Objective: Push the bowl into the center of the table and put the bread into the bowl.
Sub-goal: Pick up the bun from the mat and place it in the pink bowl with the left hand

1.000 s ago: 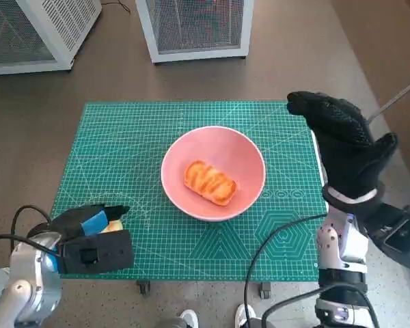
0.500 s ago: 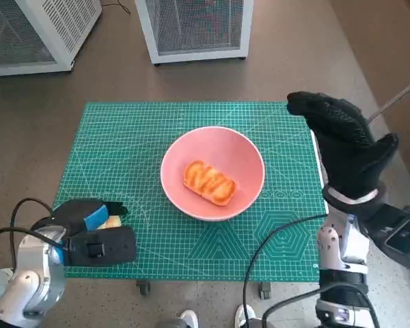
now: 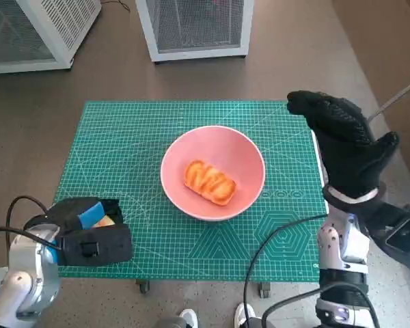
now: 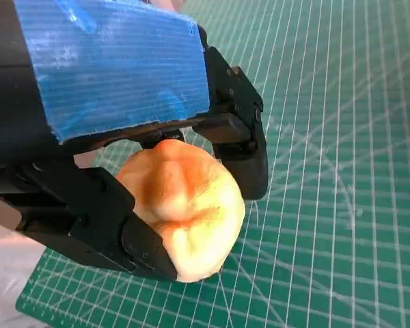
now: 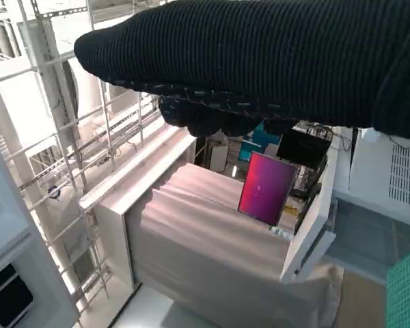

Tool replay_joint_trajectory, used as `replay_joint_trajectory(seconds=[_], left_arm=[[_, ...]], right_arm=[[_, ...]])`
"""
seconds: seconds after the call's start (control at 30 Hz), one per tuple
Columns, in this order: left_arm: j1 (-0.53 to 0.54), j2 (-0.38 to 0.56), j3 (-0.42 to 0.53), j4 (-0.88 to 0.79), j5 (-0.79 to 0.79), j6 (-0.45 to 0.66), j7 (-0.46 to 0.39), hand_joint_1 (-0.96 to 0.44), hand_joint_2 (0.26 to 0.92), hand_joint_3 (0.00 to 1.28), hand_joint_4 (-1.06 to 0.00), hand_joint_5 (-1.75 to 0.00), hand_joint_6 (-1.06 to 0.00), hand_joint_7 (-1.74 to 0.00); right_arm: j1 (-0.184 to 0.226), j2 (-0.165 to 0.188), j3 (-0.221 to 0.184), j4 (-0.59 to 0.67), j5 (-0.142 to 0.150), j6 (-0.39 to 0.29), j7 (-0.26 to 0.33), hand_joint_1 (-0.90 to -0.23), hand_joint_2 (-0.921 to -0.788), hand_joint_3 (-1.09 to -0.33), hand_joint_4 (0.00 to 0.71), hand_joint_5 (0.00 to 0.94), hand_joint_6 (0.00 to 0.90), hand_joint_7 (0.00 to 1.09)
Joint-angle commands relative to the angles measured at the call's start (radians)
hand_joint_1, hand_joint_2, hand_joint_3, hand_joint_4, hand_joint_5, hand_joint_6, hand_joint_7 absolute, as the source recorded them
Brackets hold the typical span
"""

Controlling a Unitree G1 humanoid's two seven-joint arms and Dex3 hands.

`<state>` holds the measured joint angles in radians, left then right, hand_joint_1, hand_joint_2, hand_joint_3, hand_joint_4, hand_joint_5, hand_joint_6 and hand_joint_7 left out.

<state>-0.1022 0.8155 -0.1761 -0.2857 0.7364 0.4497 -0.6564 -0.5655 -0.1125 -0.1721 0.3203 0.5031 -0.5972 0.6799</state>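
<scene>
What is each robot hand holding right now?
Left robot hand: holding a bread roll.
Right robot hand: holding nothing, fingers extended over the table's right edge.

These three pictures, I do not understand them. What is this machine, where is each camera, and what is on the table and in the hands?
This is a humanoid robot with two arms. The head view looks down from its head at a table covered by a green mat. A pink bowl stands near the mat's middle, with one bread in it. The left hand, black with blue tape, is at the mat's near left corner. The left wrist view, from behind that hand, shows it holding a second bread. The right hand, in a black glove, is raised at the table's right edge and holds nothing visible. The right wrist view looks past the glove into the room.
</scene>
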Motion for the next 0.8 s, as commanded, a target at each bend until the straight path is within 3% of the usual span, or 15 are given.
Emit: replay_joint_trajectory(seconds=[0.03,0.47,0.8], left_arm=[[-0.013,0.011,0.054,-0.071,-0.022,0.005,-0.021,0.00,0.918,0.08,-0.70,-1.15,-0.60,-1.20],[-0.106,-0.008,0.160,-0.217,-0.071,-0.009,-0.012,0.00,0.915,0.05,-0.73,-1.12,-0.64,-1.16],[-0.272,-0.057,0.142,-0.248,-0.072,-0.017,0.022,0.00,0.906,0.03,-0.77,-1.10,-0.69,-1.09]], right_arm=[[0.021,-0.004,0.001,0.009,-0.004,0.014,0.010,-0.608,-0.921,-0.741,0.245,0.000,0.295,0.00],[0.013,-0.005,-0.005,0.027,-0.002,0.012,0.017,-0.604,-0.921,-0.743,0.244,0.000,0.296,0.00],[-0.001,-0.007,-0.008,0.045,-0.001,0.010,0.023,-0.612,-0.921,-0.742,0.243,0.000,0.296,0.00]])
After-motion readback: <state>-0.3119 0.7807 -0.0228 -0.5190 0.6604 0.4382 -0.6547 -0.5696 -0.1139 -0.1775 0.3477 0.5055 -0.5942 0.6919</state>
